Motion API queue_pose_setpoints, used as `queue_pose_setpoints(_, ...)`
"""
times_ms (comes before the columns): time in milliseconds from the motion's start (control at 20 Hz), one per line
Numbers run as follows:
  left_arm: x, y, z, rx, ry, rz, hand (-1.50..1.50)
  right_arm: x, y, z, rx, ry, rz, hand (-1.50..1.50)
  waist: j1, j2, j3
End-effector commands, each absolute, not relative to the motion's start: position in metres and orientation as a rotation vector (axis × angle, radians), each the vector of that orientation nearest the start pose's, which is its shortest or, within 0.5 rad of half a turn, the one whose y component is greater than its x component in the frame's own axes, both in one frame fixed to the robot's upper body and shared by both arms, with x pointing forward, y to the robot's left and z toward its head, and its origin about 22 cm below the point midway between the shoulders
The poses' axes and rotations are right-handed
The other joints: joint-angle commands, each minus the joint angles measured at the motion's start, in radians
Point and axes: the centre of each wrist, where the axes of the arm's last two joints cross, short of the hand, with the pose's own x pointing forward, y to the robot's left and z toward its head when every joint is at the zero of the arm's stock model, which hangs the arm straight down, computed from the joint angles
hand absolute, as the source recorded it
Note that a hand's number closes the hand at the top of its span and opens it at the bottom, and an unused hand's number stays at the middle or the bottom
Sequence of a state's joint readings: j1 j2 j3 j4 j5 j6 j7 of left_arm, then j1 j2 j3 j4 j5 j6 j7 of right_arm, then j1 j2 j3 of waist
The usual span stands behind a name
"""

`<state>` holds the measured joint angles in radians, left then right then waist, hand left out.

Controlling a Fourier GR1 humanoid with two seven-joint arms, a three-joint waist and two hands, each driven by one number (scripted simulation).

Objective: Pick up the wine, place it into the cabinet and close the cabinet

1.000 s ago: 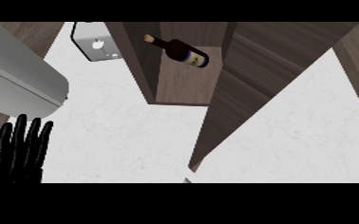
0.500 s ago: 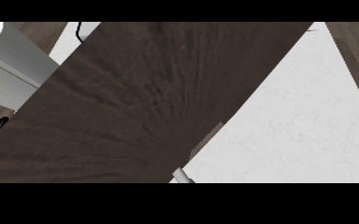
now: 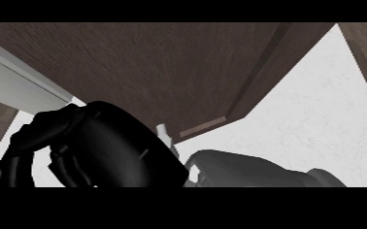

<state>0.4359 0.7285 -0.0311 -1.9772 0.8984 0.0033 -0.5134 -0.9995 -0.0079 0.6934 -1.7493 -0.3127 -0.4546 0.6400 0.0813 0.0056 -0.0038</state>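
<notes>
Head view, single frame. A dark wood cabinet door (image 3: 158,73) fills most of the upper field, seen very close and tilted; its lower corner ends near the view's centre, where a paler brown strip (image 3: 204,127) runs along its edge. To the door's right lies the white counter (image 3: 308,106), and a second piece of brown wood (image 3: 356,39) cuts the upper right corner. At the left edge a light grey slab (image 3: 28,87) slants downward under the door. We note a grey forearm (image 3: 251,171) coming in from the lower right and joining a large black hand (image 3: 108,145) at lower left, so we log it as the right hand. It sits just below the door's lower edge; contact with the door cannot be judged. We cannot tell whether this hand is spread, pressed together or pinching anything. The wine does not show from this angle; we cannot place it.
</notes>
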Motion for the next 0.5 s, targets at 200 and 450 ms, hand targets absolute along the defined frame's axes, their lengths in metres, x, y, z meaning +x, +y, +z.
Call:
queue_pose_setpoints(200, 0.151, 0.364, 0.094, -0.231, -1.95, 0.166, -1.5, 0.281, 0.057, 0.281, 0.582, -1.637, 0.722, 1.5, 0.0, 0.007, 0.001)
queue_pose_setpoints(450, 0.154, 0.373, 0.099, -0.236, -1.979, 0.143, -1.5, 0.295, 0.054, 0.273, 0.816, -1.293, 0.953, 1.5, 0.024, 0.02, 0.0)
